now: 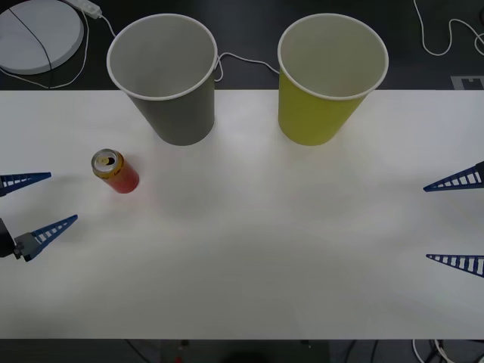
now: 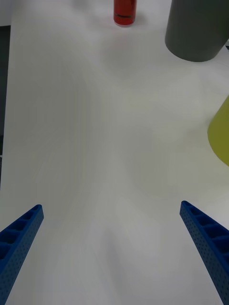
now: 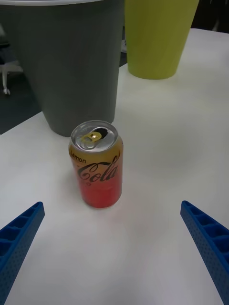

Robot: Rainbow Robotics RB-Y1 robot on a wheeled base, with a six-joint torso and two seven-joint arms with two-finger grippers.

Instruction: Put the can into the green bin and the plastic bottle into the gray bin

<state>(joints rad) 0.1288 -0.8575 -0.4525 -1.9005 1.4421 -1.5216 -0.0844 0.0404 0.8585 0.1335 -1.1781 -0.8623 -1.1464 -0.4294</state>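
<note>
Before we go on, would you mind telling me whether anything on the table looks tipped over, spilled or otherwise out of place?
Nothing stands out. The can stands upright on the table, its tab already opened, with no spill around it. The gray bin and the green bin both stand upright behind it. The right gripper waits open at the table's side; the left gripper, also open, is moving in.

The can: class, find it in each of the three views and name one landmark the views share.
Front view: the can stands left of centre, in front of the gray bin.
Right wrist view: can far off, beside the gray bin.
Left wrist view: can close, centred, upright.
Shared landmark: the gray bin.
</note>
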